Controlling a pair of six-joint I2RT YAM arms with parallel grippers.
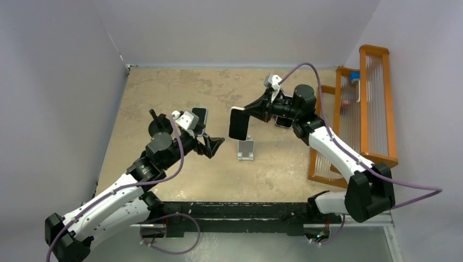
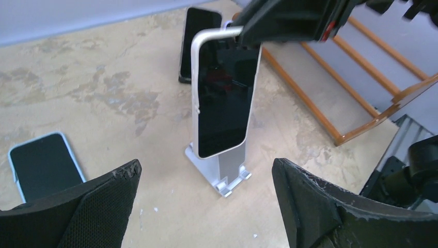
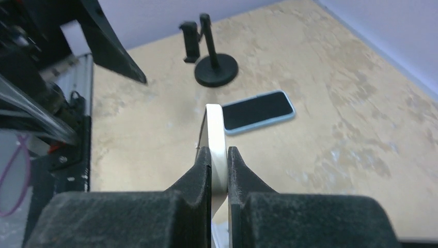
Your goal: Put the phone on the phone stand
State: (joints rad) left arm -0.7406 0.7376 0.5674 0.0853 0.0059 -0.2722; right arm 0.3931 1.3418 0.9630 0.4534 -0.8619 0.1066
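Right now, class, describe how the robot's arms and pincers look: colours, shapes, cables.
The left arm and right arm have white shells between bulky black joints. A purple cable loops along each. The left pincer and right pincer are black, with wedge-shaped, textured fingers.

no readable text, labels or numbers (phone screens dark)

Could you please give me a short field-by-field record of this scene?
Stand: silver phone stand, not yet loaded
Held phone: white phone, upright, just over the stand
Right jaws: shut on white phone's top edge
Left jaws: open, empty, near the stand
Other items: blue-cased phone, lying flat; dark phone, propped upright; orange rack
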